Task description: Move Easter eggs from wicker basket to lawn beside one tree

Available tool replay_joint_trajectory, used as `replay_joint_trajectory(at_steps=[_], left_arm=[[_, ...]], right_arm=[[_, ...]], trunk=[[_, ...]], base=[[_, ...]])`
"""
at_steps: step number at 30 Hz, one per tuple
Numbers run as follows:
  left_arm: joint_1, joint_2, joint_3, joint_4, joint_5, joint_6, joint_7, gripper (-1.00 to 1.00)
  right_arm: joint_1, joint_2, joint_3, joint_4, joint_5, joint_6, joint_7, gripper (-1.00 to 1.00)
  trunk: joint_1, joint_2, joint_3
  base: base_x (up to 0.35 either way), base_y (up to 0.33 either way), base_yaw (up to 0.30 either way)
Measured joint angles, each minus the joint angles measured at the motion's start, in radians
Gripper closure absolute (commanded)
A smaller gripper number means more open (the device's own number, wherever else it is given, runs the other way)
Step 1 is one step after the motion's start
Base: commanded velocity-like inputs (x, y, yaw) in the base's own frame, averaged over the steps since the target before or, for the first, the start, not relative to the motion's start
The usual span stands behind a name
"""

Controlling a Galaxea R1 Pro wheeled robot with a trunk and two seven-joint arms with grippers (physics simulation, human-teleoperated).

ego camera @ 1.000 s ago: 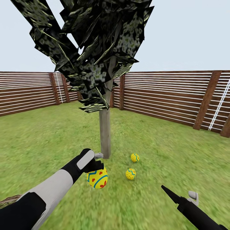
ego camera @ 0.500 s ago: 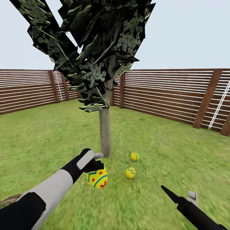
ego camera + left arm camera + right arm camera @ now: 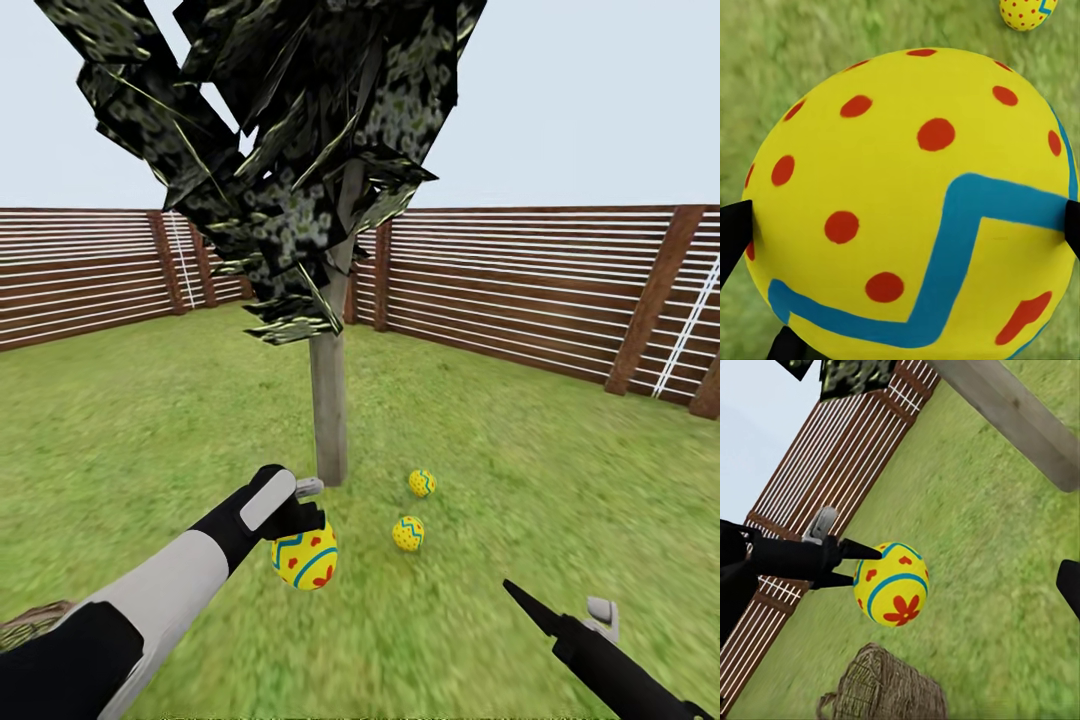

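The left pincer grips the third egg above the lawn, near the tree. Two eggs lie by that trunk. Lower gently beside them before releasing, lest it roll. The right pincer looks empty.

Smooth painted egg, woven twig basket, slatted wooden fence
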Motion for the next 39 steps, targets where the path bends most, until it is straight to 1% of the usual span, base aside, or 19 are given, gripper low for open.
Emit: replay_joint_trajectory(at_steps=[5,18,30,32,33,35,39], left_arm=[[0.0,-0.001,-0.001,0.0,0.0,0.0,0.005,1.0],[0.0,-0.001,-0.001,0.001,-0.001,-0.001,0.007,1.0],[0.0,-0.001,-0.003,0.001,-0.003,-0.002,0.007,1.0],[0.0,-0.001,-0.01,0.001,-0.003,-0.003,0.007,1.0],[0.0,-0.001,-0.025,0.001,-0.003,-0.003,0.007,1.0],[0.0,-0.002,-0.038,0.002,-0.003,-0.005,0.007,1.0],[0.0,-0.002,-0.046,0.002,-0.003,-0.008,0.007,1.0]], right_arm=[[0.001,0.001,-0.001,0.0,-0.006,-0.001,0.0,-1.0],[0.001,0.001,-0.002,0.0,-0.007,-0.001,0.0,-1.0],[0.001,0.001,-0.003,0.0,-0.007,-0.001,0.0,-1.0],[0.001,0.002,-0.003,0.0,-0.007,-0.001,0.0,-1.0],[0.001,0.002,-0.003,0.0,-0.007,-0.001,0.0,-1.0],[0.001,0.003,-0.003,0.0,-0.007,-0.001,0.0,-1.0],[0.001,0.002,-0.003,0.0,-0.007,-0.001,0.0,-1.0]], trunk=[[0.0,0.0,-0.002],[0.0,0.0,0.0],[0.0,0.0,0.0],[0.0,0.0,0.0],[0.0,0.0,0.0],[0.0,0.0,0.0],[0.0,0.0,0.0]], base=[[0.0,-0.224,-0.08],[0.014,-0.276,-0.265],[0.137,-0.271,-0.018],[0.167,-0.255,0.0],[0.195,-0.236,0.0],[0.21,-0.223,0.0],[0.222,-0.208,0.0]])
